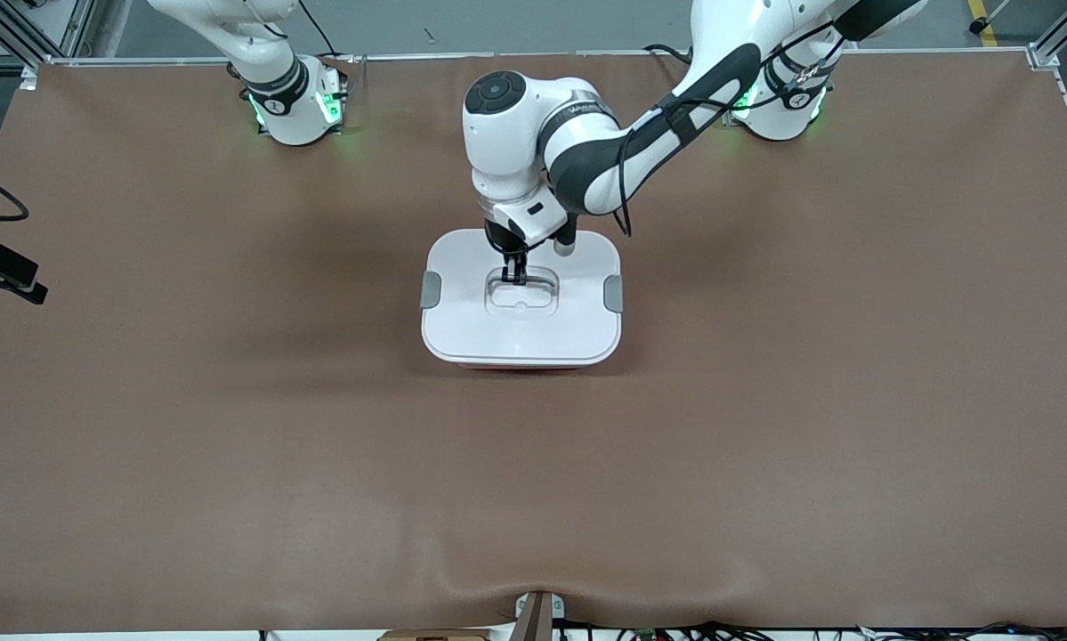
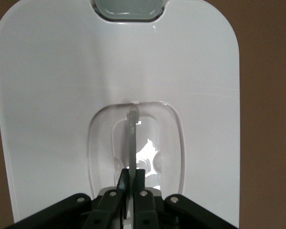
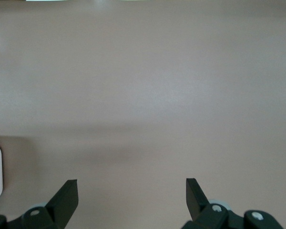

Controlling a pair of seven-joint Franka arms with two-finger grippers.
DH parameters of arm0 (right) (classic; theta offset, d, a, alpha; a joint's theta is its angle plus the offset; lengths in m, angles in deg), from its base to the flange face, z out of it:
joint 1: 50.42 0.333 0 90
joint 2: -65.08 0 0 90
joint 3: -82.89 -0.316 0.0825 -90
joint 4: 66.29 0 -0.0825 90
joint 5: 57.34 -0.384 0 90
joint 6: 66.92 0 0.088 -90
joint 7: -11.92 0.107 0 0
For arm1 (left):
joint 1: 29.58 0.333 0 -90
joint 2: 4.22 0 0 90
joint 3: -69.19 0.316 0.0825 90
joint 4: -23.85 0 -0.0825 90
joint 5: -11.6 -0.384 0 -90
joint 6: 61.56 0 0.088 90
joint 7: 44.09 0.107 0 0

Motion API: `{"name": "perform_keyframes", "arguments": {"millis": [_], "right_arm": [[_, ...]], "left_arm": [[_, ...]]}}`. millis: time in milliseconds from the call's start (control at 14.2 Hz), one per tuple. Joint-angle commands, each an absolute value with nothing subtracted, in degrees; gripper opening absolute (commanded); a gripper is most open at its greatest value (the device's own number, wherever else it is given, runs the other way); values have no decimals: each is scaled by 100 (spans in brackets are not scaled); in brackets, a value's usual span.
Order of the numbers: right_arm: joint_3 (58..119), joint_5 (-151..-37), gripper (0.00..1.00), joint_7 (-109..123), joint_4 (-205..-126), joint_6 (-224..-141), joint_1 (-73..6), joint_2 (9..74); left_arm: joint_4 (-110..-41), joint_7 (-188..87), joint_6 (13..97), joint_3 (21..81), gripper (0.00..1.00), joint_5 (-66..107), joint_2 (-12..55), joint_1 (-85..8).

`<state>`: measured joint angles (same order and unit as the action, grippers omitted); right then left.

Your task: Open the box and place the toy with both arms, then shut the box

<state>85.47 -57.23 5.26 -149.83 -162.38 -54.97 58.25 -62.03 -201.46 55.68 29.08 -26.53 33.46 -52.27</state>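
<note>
Presently on the bench (image 1: pixel 141 427), listed from the right arm's end across to the left arm's.

Right tool (image 3: pixel 131 191): fingers spread wide, empty, over bare brown surface; only a sliver of white lid edge shows in its wrist view. Its arm waits, the tool itself at the far left edge of the front view.

Box (image 1: pixel 522 307): mid-bench, white lid seated, a grey latch (image 1: pixel 431 289) toward the right arm's end and its twin (image 1: pixel 613 293) toward the left arm's end. A strip of pink tub shows under the lid's edge nearest the camera. Clear recessed handle (image 2: pixel 132 138) at lid centre.

Left tool (image 1: pixel 515 272): lowered into the recess, clenched on the handle's thin clear bar.

Toy: not visible in any view.

Handling, by judgement: lid is stiff, smooth plastic, light, and likely slippery. The narrow bar is the only purchase on top, so a lift should go straight up to keep it from twisting. Whether the latches hold cannot be told.
</note>
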Motion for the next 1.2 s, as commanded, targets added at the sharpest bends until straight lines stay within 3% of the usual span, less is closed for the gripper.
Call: {"name": "perform_keyframes", "arguments": {"millis": [0,353,494,565,777,1130], "right_arm": [[8535,-5751,100,908,-14961,-16114,-5517,5831],[8535,-5751,100,1095,-15014,-15903,-5569,5831],[8535,-5751,100,1104,-15023,-15877,-5587,5831],[8535,-5751,100,1104,-15023,-15807,-5587,5831],[8535,-5760,100,1244,-15014,-15710,-5578,5831],[8535,-5751,100,1245,-15014,-15692,-5578,5831]], "left_arm": [[-6264,-20809,5499,2885,0,-2892,3436,-5313],[-6290,-20783,5490,2885,2,-2892,3427,-5278],[-6290,-20730,5490,2885,45,-2900,3401,-5252],[-6282,-20713,5490,2885,50,-2900,3383,-5234],[-6238,-20686,5490,2885,100,-2918,3357,-5208],[-6141,-20327,5368,2824,100,-2778,2980,-5024]]}}
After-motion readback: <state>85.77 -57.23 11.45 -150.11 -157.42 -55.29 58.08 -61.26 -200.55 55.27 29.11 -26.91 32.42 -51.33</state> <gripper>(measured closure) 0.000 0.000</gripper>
